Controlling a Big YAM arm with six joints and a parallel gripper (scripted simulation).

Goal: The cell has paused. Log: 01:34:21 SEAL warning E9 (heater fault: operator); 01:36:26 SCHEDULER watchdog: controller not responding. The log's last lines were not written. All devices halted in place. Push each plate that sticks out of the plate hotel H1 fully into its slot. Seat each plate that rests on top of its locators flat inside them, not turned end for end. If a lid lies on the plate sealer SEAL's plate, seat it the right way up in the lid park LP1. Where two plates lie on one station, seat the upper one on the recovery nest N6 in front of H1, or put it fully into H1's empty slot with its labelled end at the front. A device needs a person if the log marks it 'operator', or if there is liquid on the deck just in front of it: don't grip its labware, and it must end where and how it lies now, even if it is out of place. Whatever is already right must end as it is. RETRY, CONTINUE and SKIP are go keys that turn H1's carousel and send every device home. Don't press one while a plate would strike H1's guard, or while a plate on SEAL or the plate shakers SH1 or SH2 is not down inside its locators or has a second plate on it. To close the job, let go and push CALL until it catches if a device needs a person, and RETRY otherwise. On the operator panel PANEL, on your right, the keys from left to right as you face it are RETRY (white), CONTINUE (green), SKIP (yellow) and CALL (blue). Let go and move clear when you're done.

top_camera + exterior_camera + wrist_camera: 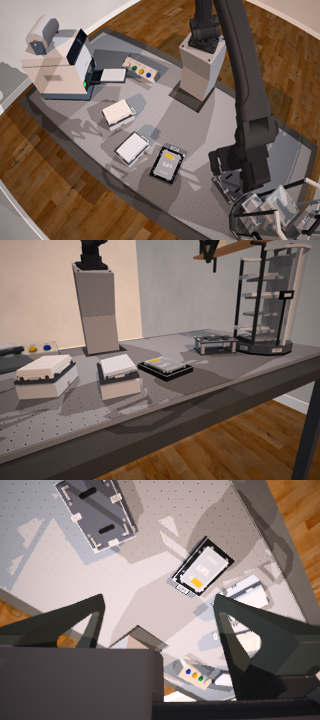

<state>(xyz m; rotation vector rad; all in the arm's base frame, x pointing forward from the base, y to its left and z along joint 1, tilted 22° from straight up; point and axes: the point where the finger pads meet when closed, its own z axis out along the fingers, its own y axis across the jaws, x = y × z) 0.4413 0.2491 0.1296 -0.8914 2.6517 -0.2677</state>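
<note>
My gripper [159, 600] is open and empty, high above the deck over the recovery nest N6 [96, 514]; it also shows at the top edge of the exterior view [208, 251]. N6 [215, 339] is empty and stands in front of the plate hotel H1 [266, 299]. Clear plates [280, 204] lie in H1's slots, and from above some seem to reach past the frame. A lid with a yellow mark [168, 164] lies in the lid park LP1. One shaker holds a thick white stack of plates [43, 366]. The other shaker holds one white plate [117, 365]. The sealer's tray holds a white plate [112, 74].
The sealer SEAL [58, 67] stands at the far left. The operator panel [139, 69] with its coloured keys lies beside the sealer's tray. The arm's pedestal [200, 69] stands at the back of the deck. My arm hides part of N6 in the top view.
</note>
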